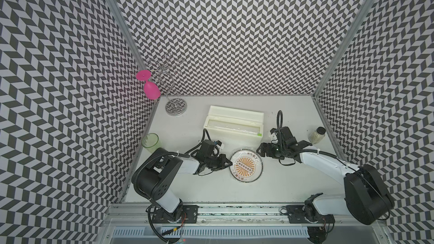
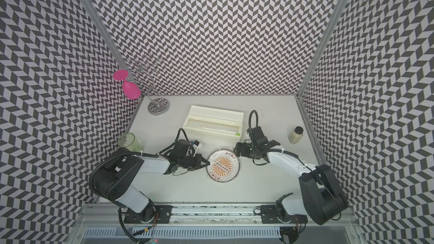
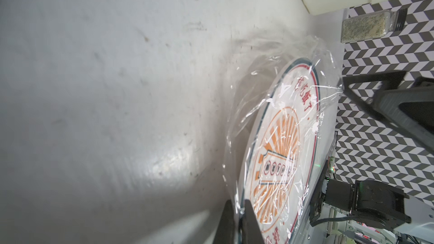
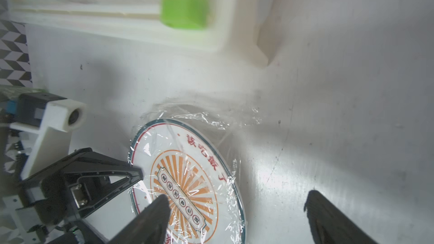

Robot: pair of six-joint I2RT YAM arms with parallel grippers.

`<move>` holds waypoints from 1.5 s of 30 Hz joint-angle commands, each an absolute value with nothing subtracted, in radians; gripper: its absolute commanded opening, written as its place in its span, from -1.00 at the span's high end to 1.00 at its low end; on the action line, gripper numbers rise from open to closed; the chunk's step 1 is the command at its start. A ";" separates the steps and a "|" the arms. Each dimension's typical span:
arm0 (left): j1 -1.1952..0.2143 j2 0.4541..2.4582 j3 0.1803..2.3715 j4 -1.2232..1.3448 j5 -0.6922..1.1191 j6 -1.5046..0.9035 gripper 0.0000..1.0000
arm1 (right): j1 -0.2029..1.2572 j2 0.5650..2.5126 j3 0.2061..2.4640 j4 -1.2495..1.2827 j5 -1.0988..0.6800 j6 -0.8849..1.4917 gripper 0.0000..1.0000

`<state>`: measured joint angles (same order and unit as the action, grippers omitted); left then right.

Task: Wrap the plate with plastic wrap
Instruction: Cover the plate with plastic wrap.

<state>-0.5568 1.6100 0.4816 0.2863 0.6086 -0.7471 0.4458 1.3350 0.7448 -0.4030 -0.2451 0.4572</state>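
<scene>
The plate point(image 1: 246, 166) point(image 2: 223, 165) lies flat on the white table in both top views. The plastic wrap point(image 4: 211, 116) point(image 3: 246, 113), crinkled and glossy, is draped over it and spills past its rim. My left gripper point(image 3: 238, 210) point(image 1: 229, 162) is at the plate's left edge, shut on the edge of the film beside the rim. My right gripper point(image 4: 236, 199) point(image 1: 259, 151) hovers over the plate's far right edge. Its jaws stand wide apart with nothing between them.
The long cream dispenser box point(image 1: 234, 125) with a green tab point(image 4: 184, 10) lies just behind the plate. A green cup point(image 1: 150, 142) stands at the left, a spice jar point(image 1: 316, 135) at the right. A wire rack point(image 1: 176, 107) holding a pink glass point(image 1: 150, 88) stands back left.
</scene>
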 commanded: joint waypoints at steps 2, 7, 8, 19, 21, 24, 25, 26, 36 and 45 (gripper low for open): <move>-0.576 1.586 0.483 0.118 0.490 -0.686 0.76 | 0.539 1.330 0.807 -0.471 -0.089 0.335 -0.50; -0.577 1.590 0.493 0.101 0.480 -0.674 0.76 | 0.678 1.409 0.884 -0.495 0.026 0.280 -0.20; -0.577 1.595 0.490 0.104 0.482 -0.674 0.76 | 0.689 1.429 0.894 -0.495 0.037 0.273 -0.19; -0.577 1.617 0.472 0.123 0.479 -0.670 0.80 | 0.703 1.623 0.986 -0.432 0.068 0.189 -0.12; -0.576 1.623 0.468 0.127 0.479 -0.669 0.81 | 0.703 1.659 0.998 -0.416 0.055 0.181 -0.12; -0.576 1.626 0.458 0.127 0.464 -0.664 0.85 | 0.701 1.711 0.997 -0.413 0.037 0.171 -0.17; -0.577 1.629 0.452 0.129 0.459 -0.663 0.86 | 0.697 1.725 0.993 -0.417 0.030 0.168 -0.19; -0.577 1.632 0.445 0.135 0.455 -0.664 0.88 | 0.691 1.736 0.986 -0.419 0.020 0.167 -0.21; -0.593 1.644 0.390 0.198 0.436 -0.693 1.00 | 0.640 1.732 0.903 -0.396 -0.371 0.148 -0.17; -0.609 1.622 0.381 0.196 0.388 -0.703 1.00 | 0.582 1.666 0.863 -0.308 -0.590 0.206 0.22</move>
<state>-0.5831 1.5795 0.4259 0.3393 0.5526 -0.7536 0.5648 1.6836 0.8875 -0.3389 -0.3470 0.1749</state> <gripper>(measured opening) 0.085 0.408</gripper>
